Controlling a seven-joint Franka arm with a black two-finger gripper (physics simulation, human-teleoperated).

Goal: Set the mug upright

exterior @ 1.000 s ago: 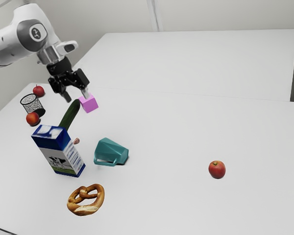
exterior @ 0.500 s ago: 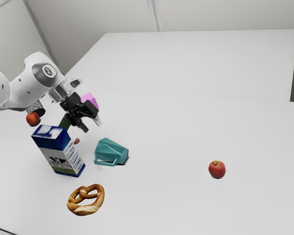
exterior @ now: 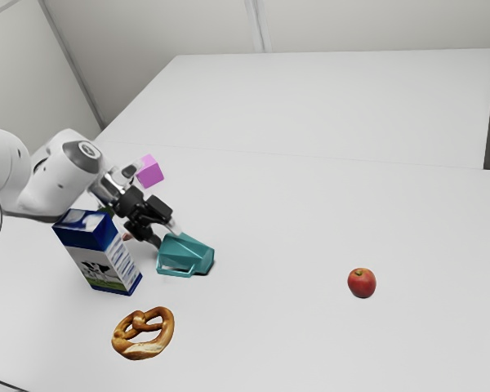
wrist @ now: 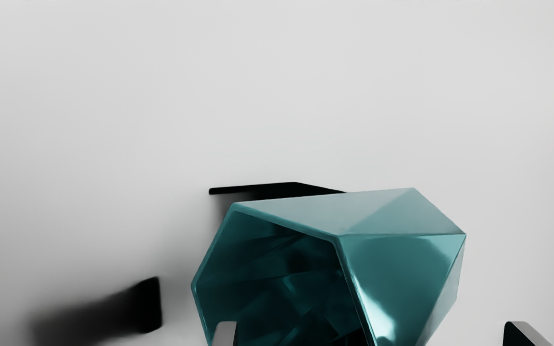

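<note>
The teal faceted mug lies on its side on the table, its handle toward the pretzel. Right at the mug's upper edge in the exterior view is the gripper, tilted downward with its fingers apart. In the wrist view the mug shows its dark hollow mouth. The gripper is open there, one fingertip in front of the mouth and the other out past the mug's side wall. Whether either finger touches the mug cannot be told.
A milk carton stands close to the arm, on the exterior view's left of the mug. A pretzel lies nearer the camera. Behind the gripper is a pink cube. An apple rests far to the exterior view's right.
The arm has come down and toward the exterior view's right, from above the cucumber and cube to the mug. The mug has stayed where it was.
</note>
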